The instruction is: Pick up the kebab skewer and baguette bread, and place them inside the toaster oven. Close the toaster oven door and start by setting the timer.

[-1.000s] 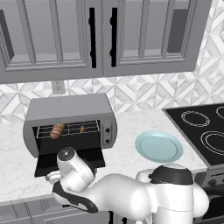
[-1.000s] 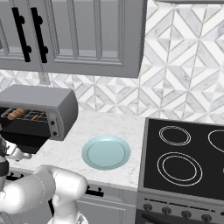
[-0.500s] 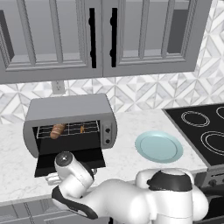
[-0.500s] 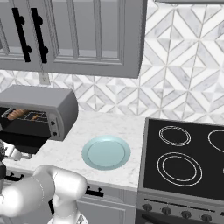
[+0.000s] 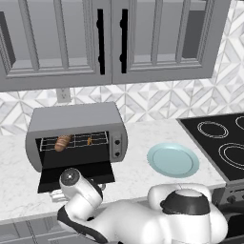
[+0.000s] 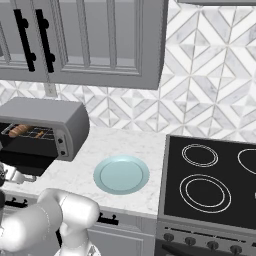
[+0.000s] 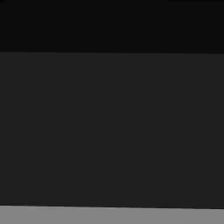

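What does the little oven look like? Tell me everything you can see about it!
The toaster oven is a grey metal box on the white marble counter, by the tiled wall. Its dark glass door hangs open, flat toward the front. Inside, on a wire rack, lie a golden-brown bread and a thin skewer. A side panel with knobs is on its right. The robot's arm is low, just in front of the door.

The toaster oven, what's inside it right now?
On the wire rack inside the toaster oven lie the baguette bread, on the left, and the kebab skewer beside it. The toaster oven door hangs open. The back of the inside is too dark to see.
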